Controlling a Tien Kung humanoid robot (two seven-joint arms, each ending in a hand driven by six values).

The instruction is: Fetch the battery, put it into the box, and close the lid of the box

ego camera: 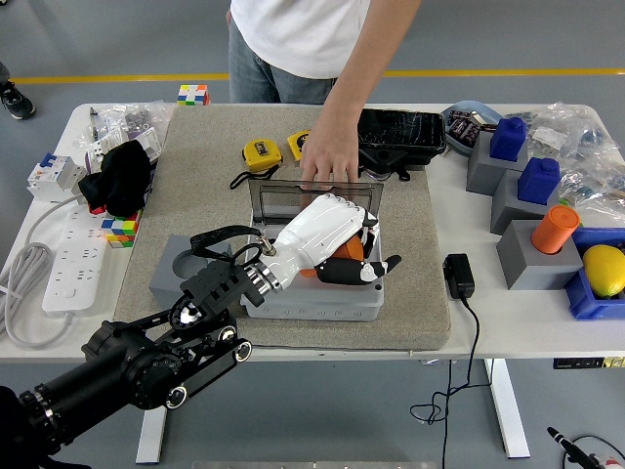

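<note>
A grey box (322,303) stands on the felt mat (195,195), its clear lid (278,200) raised at the back. My left hand (366,256), white with black fingers, hovers low over the box's inside. Its fingers are curled on an orange battery (309,273), which is mostly hidden under the palm. A person at the far side rests a hand (327,156) on the lid's top edge. My right arm is mostly out of sight, only its gripper tip showing at the bottom right.
A grey holder (171,269) lies left of the box. Behind it are yellow tape measures (259,152) and a black tray (400,132). A black charger (459,276), grey blocks with blue caps (508,137), an orange cylinder (554,230) and a lemon (604,269) stand right. A power strip (73,259) lies left.
</note>
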